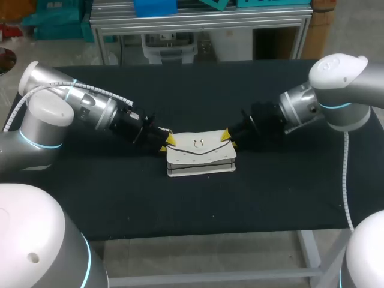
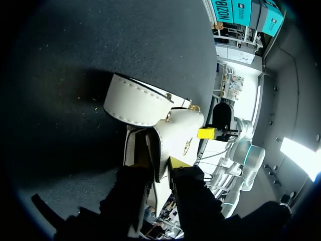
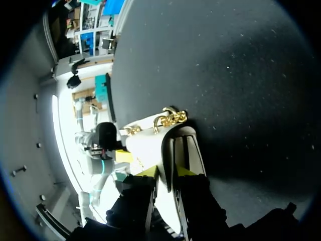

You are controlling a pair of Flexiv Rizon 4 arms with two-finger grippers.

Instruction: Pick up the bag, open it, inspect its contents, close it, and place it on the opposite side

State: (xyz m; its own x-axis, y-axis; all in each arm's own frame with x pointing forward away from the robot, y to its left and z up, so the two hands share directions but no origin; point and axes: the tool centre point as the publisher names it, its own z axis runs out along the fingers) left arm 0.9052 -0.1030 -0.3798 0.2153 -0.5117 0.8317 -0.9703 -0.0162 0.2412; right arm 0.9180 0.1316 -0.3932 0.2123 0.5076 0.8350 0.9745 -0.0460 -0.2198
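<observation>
- Bag [image 1: 201, 157] sits in the middle of the table [image 1: 120, 198], flap looks closed.
- Left gripper [image 1: 167, 143] and right gripper [image 1: 228, 138] each pinch one end of it.
- Early days, I reckon: opening, checking, closing and moving are all left.

One bag [image 1: 200, 155], one gold chain [image 3: 170, 119], one desk [image 1: 180, 204], two arms (left arm [image 1: 90, 108], right arm [image 1: 312, 105]), four yellow-tipped fingers [image 1: 170, 140].
</observation>
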